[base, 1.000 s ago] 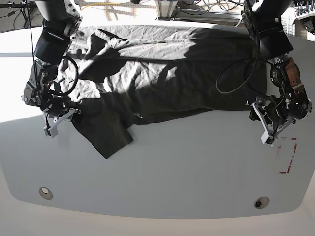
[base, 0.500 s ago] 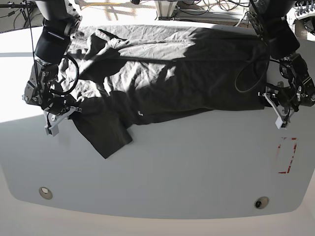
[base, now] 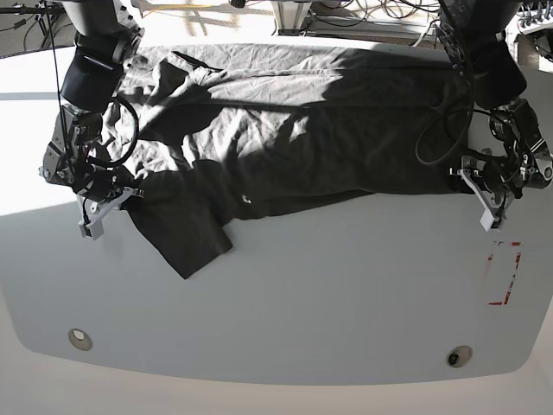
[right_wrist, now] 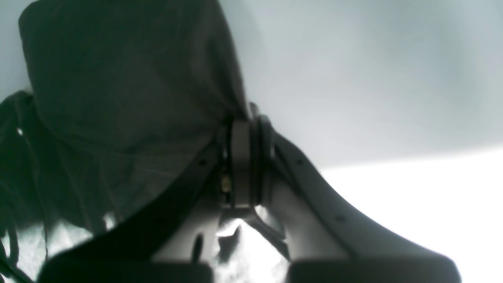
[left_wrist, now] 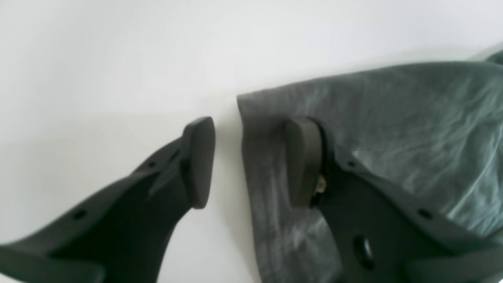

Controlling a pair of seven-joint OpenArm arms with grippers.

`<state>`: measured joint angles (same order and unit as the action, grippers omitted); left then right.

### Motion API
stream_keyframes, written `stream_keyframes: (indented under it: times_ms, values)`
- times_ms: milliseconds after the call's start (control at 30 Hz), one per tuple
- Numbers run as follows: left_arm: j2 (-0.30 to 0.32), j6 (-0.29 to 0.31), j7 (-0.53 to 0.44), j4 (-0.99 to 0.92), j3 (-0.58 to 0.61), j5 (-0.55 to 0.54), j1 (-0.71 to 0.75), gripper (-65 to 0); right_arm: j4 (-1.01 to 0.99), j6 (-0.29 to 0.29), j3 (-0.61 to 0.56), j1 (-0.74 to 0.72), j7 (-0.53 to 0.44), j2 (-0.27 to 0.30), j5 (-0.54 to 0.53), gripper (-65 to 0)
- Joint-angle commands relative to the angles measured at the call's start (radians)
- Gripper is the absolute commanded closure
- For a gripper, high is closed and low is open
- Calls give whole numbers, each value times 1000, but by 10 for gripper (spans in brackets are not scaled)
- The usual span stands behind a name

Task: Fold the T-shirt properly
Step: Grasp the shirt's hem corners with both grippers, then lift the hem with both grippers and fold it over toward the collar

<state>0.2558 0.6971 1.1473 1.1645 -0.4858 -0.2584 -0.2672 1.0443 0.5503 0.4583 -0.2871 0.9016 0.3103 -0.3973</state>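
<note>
The dark charcoal T-shirt (base: 285,130) lies spread and wrinkled across the far half of the white table (base: 328,285). One sleeve (base: 186,238) points toward the front. In the base view my right gripper (base: 108,207) is at the shirt's left edge. The right wrist view shows that gripper (right_wrist: 247,129) shut on a pinch of the T-shirt (right_wrist: 129,86). My left gripper (base: 480,195) is at the shirt's right corner. In the left wrist view it (left_wrist: 250,157) is open and straddles the hem of the T-shirt (left_wrist: 393,118), one finger (left_wrist: 302,161) over the cloth and the other (left_wrist: 198,161) over bare table.
Red tape marks (base: 506,272) lie on the table at the front right, near my left gripper. Two round holes (base: 79,338) (base: 459,355) sit near the curved front edge. Cables and frames crowd the back edge (base: 363,22).
My right gripper has shut on the shirt's left edge. My left arm has moved away from the tape marks toward the shirt's right corner, with its jaws still open.
</note>
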Motion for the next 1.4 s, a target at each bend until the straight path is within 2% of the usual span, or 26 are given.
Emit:
stream_keyframes:
  times_ms: [0,67,133,200,267,300,600,967,1367]
  values:
    - [-3,1,21,7,25,6,-2,-272,12,-2,1,-16,11,14,4,-8]
    - [-23,1,21,15,31,6,-1,-256,12,-2,1,-16,11,14,4,-8]
    - [-36,1,21,33,31,12,3,-186,12,-3,1,-16,11,14,4,-5]
    - [-37,1,21,47,34,15,4,-88,12,-3,1,-16,11,14,4,-2]
    - [-39,1,21,61,35,15,18,-19,14,-3,1,-16,11,14,4,0]
    - [-40,1,20,67,37,15,27,-12,14,-3,1,-16,11,14,4,0]
    - [-40,1,17,191,58,12,36,-24,103,-3,3,-16,57,19,4,0]
    - [-43,1,21,369,58,8,30,-24,357,-3,9,16,199,19,2,0]
    - [-42,1,24,435,58,8,47,-24,652,-2,10,136,322,17,-7,0]
